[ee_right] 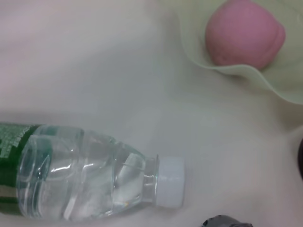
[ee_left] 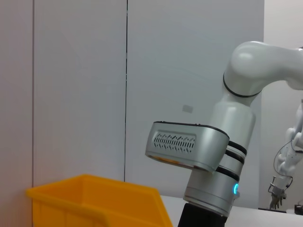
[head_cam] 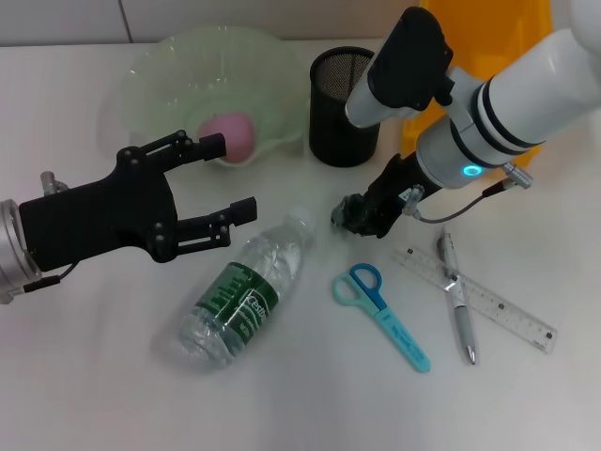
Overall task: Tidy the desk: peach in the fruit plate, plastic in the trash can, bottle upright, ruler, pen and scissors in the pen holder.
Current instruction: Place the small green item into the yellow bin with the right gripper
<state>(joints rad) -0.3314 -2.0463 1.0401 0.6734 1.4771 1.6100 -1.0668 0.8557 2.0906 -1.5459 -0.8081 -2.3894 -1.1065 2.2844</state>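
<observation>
A pink peach (head_cam: 232,136) lies in the pale green fruit plate (head_cam: 169,70); the right wrist view shows the peach (ee_right: 245,33) over the plate's rim (ee_right: 265,82). The clear bottle (head_cam: 246,291) with a green label lies on its side, white cap (ee_right: 169,182) towards the right gripper (head_cam: 360,214), which hovers just beyond the cap. My left gripper (head_cam: 228,177) is open and empty, between plate and bottle. Blue scissors (head_cam: 380,315), a clear ruler (head_cam: 474,296) and a silver pen (head_cam: 457,299) lie front right. The black mesh pen holder (head_cam: 341,94) stands behind. The plastic bottle is in view.
The orange trash can (head_cam: 488,33) stands at the back right behind the right arm; the left wrist view shows the trash can (ee_left: 94,198) beside the right arm (ee_left: 222,156). Bare white desk lies along the front and left.
</observation>
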